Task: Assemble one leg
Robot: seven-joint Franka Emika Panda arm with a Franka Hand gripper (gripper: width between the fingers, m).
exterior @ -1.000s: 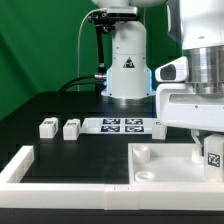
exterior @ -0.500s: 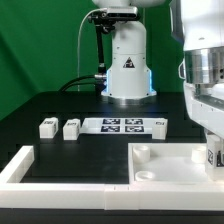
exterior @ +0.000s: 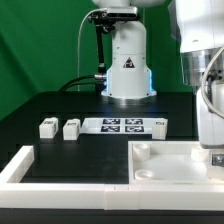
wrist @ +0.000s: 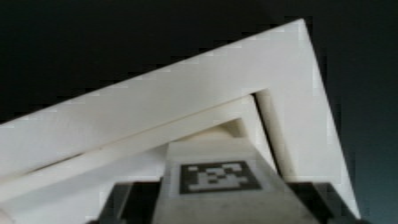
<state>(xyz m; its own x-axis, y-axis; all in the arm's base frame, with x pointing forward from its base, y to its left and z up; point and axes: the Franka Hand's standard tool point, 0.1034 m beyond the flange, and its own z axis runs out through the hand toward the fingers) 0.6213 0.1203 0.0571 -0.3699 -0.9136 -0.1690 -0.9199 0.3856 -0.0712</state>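
I am holding the leg [wrist: 217, 175], a small stubby white plastic block with a black-and-white square tag on its face, clamped in my pincer [wrist: 217, 200]; in the wrist view the dark fingers [wrist: 125, 205] are pressing on it from both sides, so the pincer is narrowed onto the block rather than standing wide. I am keeping the tagged face turned toward the wrist camera, with the far end pointing down, because that end has to go into a socket.

Just beyond the leg, the large white square panel [wrist: 178, 105] is showing one corner, and I am hanging above that corner since that is where a leg belongs. Whether the leg is already touching the panel or only hovering close over it I cannot tell, as the wrist view is blurred and in the exterior view my arm is cut off at the exterior view's right edge, hiding part of the block.

In the exterior view the panel [exterior: 165, 165] is lying flat at the near side of the black bench [exterior: 60, 115], with a round corner socket [exterior: 143, 152] open and waiting. A long white bar [exterior: 70, 178] is lying beside the panel toward the exterior view's left. Further back, three more small white tagged blocks [exterior: 47, 127] [exterior: 71, 128] are waiting, two of them side by side, well apart from the panel. Next to them the marker board [exterior: 125, 125] is lying flat.
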